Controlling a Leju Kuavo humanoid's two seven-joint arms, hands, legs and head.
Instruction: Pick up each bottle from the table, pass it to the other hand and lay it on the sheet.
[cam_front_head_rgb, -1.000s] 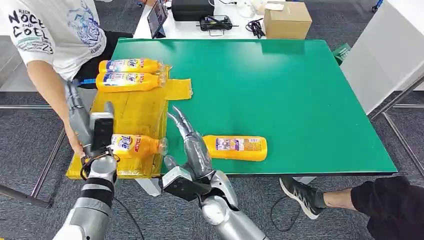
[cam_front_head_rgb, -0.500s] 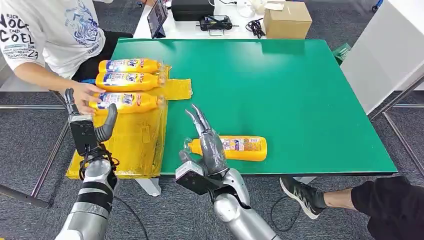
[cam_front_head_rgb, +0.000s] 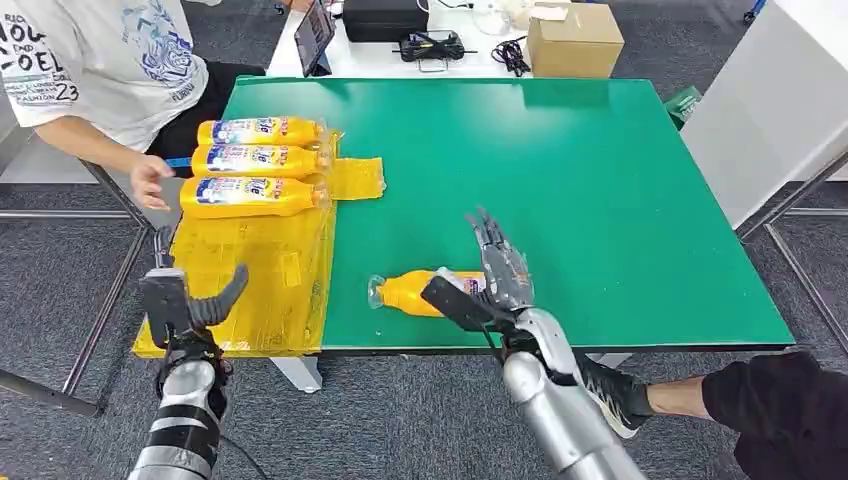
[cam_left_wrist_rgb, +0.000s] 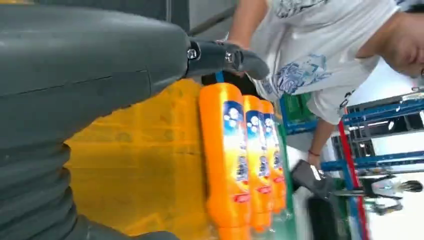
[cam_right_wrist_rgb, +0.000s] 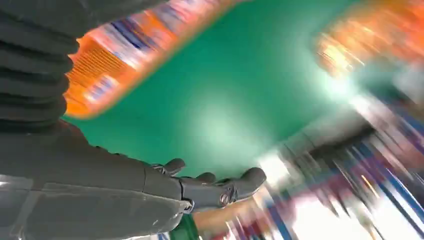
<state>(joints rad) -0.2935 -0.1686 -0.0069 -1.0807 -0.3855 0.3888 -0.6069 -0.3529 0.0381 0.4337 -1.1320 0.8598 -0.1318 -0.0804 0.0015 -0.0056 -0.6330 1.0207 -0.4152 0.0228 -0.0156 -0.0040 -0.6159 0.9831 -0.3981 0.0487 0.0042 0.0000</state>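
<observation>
Step in hand, as judged: grasp the last bottle (cam_front_head_rgb: 440, 292) from the green table (cam_front_head_rgb: 600, 180) with the right hand (cam_front_head_rgb: 495, 275).

Right hand: empty, fingers (cam_front_head_rgb: 492, 240) spread and extended, hovering over the label end of the bottle; contact not confirmed. Left hand (cam_front_head_rgb: 185, 300): empty, fingers apart, thumb out, poised at the near edge of the yellow sheet (cam_front_head_rgb: 260, 270).

Bottle location: lying flat on the table, directly beneath the right palm, with the cap end projecting beyond the thumb side. Long axis roughly parallel to the near table edge; cap (cam_front_head_rgb: 376, 292) toward the sheet, base hidden under the hand.

For a sound grasp:
- Lower the palm onto the mid-body, fingers across the long axis, not along it.
- Wrap around the barrel and close fully before lifting; a round body lying on its side will likely roll.
- Leave the cap end free for the left hand at handover.

3 bottles (cam_front_head_rgb: 255, 160) already lie side by side at the far end of the sheet, caps toward the table centre. A person's hand (cam_front_head_rgb: 150, 182) sits just beside them; keep clear.
</observation>
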